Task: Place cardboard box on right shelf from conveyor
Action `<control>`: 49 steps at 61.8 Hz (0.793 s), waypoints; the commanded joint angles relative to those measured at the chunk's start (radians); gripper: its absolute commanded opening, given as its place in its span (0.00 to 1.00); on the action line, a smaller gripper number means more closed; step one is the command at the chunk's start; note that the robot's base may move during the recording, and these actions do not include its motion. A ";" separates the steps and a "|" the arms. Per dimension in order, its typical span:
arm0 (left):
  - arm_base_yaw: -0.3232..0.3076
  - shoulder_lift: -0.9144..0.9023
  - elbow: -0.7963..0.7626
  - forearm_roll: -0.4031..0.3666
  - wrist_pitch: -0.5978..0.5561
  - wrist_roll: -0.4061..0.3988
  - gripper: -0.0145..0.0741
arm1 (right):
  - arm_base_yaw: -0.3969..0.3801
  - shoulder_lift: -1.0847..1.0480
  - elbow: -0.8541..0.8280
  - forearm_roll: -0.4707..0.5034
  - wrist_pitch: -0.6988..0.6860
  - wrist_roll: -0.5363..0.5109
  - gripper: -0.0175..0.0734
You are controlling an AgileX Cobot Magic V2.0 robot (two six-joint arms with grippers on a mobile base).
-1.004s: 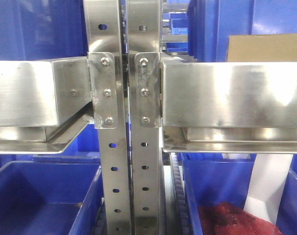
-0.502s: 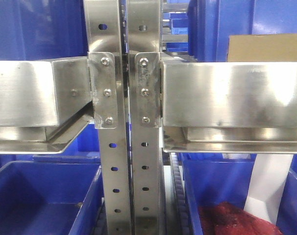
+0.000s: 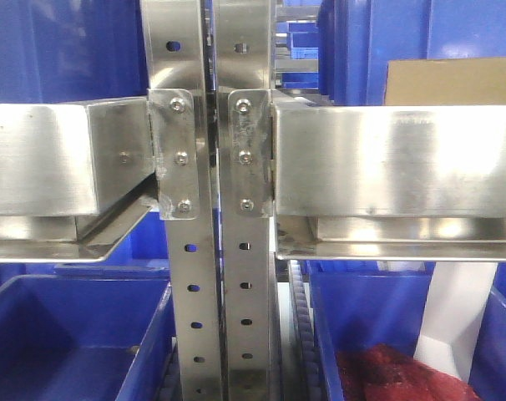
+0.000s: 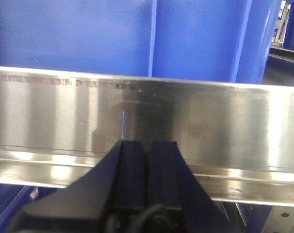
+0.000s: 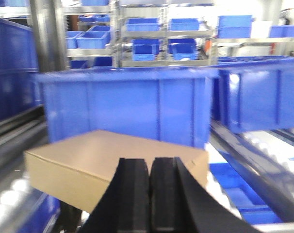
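Observation:
The cardboard box (image 5: 96, 158) lies flat on the right shelf, a plain tan slab, with white rollers (image 5: 10, 196) showing beneath its left end. My right gripper (image 5: 150, 162) is shut with nothing between its fingers, just in front of the box's near edge. In the front view only the box's top (image 3: 453, 81) rises behind the right shelf's broad steel rail (image 3: 395, 159). My left gripper (image 4: 148, 144) is shut and empty, close to a shiny steel rail (image 4: 200, 121). The conveyor is partly in view.
A large blue bin (image 5: 122, 104) stands right behind the box, and another (image 5: 263, 97) to its right. The left shelf (image 3: 36, 159) has a slanted brace. Perforated uprights (image 3: 245, 276) divide the two shelves. Below, a blue bin (image 3: 378, 317) holds red material.
The whole front view has slid a few pixels to the left. The box keeps its place behind the rail.

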 commanded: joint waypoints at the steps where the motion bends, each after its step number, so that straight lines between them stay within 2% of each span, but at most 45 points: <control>1: -0.001 -0.015 0.010 -0.006 -0.087 0.000 0.03 | -0.009 -0.031 0.064 -0.015 -0.156 0.000 0.25; 18: -0.001 -0.015 0.010 -0.006 -0.087 0.000 0.03 | -0.009 -0.070 0.319 -0.005 -0.335 0.000 0.25; 49: -0.001 -0.015 0.010 -0.006 -0.087 0.000 0.03 | -0.009 -0.070 0.312 -0.004 -0.305 0.000 0.25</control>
